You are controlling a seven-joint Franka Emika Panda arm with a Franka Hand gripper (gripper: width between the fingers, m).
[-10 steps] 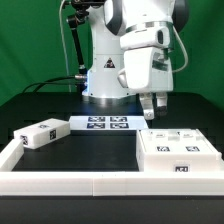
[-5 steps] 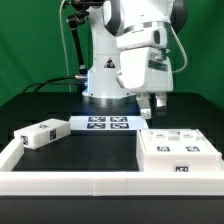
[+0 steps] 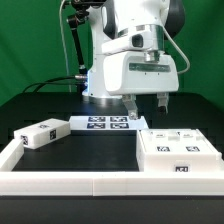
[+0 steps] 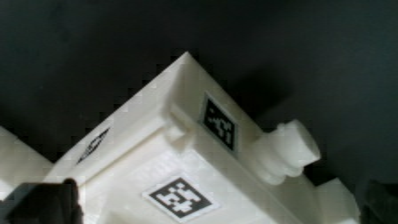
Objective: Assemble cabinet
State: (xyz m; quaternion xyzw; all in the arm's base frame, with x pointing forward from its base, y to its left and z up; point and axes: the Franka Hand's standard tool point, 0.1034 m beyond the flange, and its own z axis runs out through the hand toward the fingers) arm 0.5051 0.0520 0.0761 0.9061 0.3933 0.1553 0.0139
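Exterior view, 1 cabinet body (image 3: 176,150), 1 block (image 3: 42,133) (tagged)

The cabinet body (image 4: 143,160) is seen corner-on and fills much of the frame, against the dark table (image 4: 107,40). Two adjoining white faces meet at a ridge. Square black-and-white tags (image 4: 221,120) sit on both faces. A short round stub (image 4: 290,143) projects from one face. One of the fingers (image 4: 50,200) appears dark and blurred at the frame edge.

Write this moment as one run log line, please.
gripper: open, empty | place: over cabinet | block: apart, exterior view's left
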